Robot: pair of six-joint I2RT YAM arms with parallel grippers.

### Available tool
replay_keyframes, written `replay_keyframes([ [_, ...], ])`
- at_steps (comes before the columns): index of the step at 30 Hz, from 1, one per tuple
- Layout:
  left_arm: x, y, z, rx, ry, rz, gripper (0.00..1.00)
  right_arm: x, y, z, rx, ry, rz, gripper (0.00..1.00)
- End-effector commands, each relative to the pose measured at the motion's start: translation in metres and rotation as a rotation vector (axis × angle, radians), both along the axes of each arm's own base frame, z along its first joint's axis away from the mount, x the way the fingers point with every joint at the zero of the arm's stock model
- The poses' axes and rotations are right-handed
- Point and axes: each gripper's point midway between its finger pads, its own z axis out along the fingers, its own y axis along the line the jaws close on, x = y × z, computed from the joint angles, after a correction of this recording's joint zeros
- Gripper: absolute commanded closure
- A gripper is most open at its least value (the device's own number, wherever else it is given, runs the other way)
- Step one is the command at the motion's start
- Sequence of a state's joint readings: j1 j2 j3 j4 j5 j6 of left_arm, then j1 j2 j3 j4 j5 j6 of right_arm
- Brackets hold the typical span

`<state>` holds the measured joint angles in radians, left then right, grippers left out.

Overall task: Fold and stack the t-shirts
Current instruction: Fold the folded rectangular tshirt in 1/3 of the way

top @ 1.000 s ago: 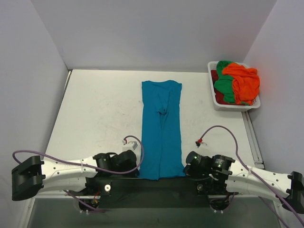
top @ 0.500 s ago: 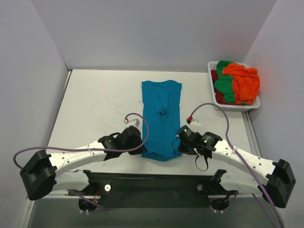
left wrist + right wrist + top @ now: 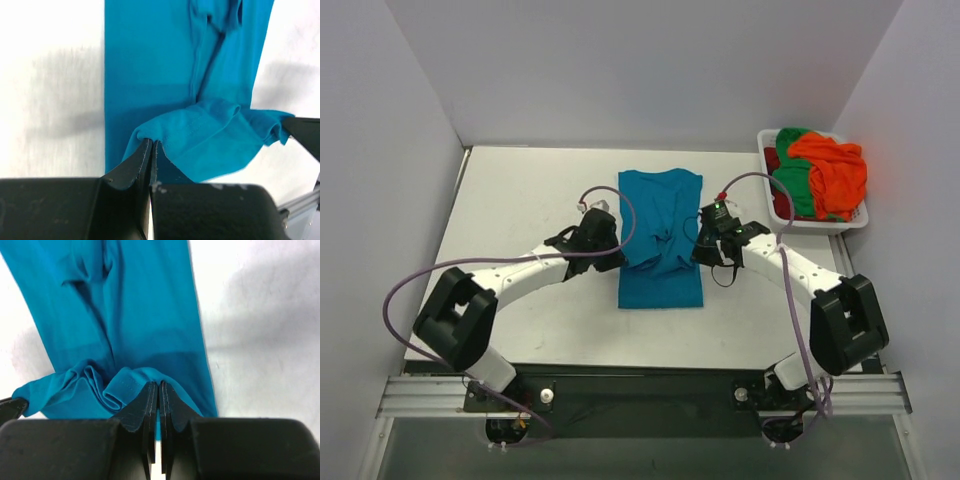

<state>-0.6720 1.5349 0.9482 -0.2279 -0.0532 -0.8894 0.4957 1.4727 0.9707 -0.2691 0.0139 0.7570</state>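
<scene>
The teal blue t-shirt [image 3: 660, 235] lies as a long narrow strip in the middle of the table, its near end lifted and carried over the rest. My left gripper [image 3: 617, 252] is shut on the hem's left corner, seen in the left wrist view [image 3: 151, 141]. My right gripper [image 3: 700, 247] is shut on the hem's right corner, seen in the right wrist view [image 3: 158, 384]. The held hem [image 3: 210, 130] sags in folds between the two grippers. Orange [image 3: 835, 170], green [image 3: 790, 180] and dark red [image 3: 772, 160] t-shirts lie heaped in the basket.
The white plastic basket [image 3: 810, 225] stands at the far right of the table, close to the right wall. Purple cables [image 3: 620, 210] loop above both wrists. Grey walls close the table on the left, back and right.
Both grippers have carried the shirt's near hem from the table's front edge towards the far end, doubling the strip over itself. The arms now stretch far out.
</scene>
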Motion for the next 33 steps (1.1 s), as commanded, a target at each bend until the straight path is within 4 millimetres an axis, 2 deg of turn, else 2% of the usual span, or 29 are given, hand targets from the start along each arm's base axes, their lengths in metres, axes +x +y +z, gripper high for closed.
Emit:
replay_keyframes([
  [1,0.035,-0.016,0.01,-0.02,-0.052,-0.04,1.0,0.027,0.007,0.0,0.064,-0.013,0.032,1.0],
  [3,0.044,-0.016,0.004,-0.011,-0.041,-0.04,1.0,0.037,0.012,0.0,0.087,-0.019,0.046,1.0],
  [5,0.055,-0.015,-0.006,-0.001,-0.024,-0.025,1.0,0.043,0.011,-0.008,0.08,0.003,0.038,1.0],
  [7,0.057,-0.019,-0.012,-0.016,-0.007,-0.043,1.0,0.049,0.012,-0.011,0.086,0.013,0.037,1.0],
  [10,0.065,-0.018,-0.012,-0.025,-0.009,-0.047,1.0,0.055,0.009,-0.014,0.092,0.022,0.031,1.0],
  [19,0.084,-0.018,0.006,-0.059,-0.026,-0.059,1.0,0.067,-0.002,-0.007,0.113,0.009,-0.005,1.0],
  [22,0.091,-0.017,0.005,-0.061,-0.015,-0.057,1.0,0.074,-0.004,-0.005,0.128,0.007,-0.009,1.0],
  [24,0.093,-0.015,-0.001,-0.064,0.003,-0.054,1.0,0.077,-0.006,-0.009,0.132,0.018,-0.015,1.0],
  [30,0.108,-0.01,-0.001,-0.095,-0.002,-0.056,1.0,0.086,-0.01,-0.017,0.132,0.034,-0.02,1.0],
  [31,0.112,-0.012,0.004,-0.108,-0.008,-0.063,1.0,0.087,-0.011,-0.017,0.131,0.035,-0.021,0.97],
  [32,0.115,-0.01,0.005,-0.106,-0.011,-0.065,0.99,0.089,-0.012,-0.016,0.132,0.032,-0.025,0.94],
  [33,0.118,-0.009,0.002,-0.104,-0.008,-0.069,0.9,0.091,-0.014,-0.017,0.131,0.033,-0.029,0.9],
])
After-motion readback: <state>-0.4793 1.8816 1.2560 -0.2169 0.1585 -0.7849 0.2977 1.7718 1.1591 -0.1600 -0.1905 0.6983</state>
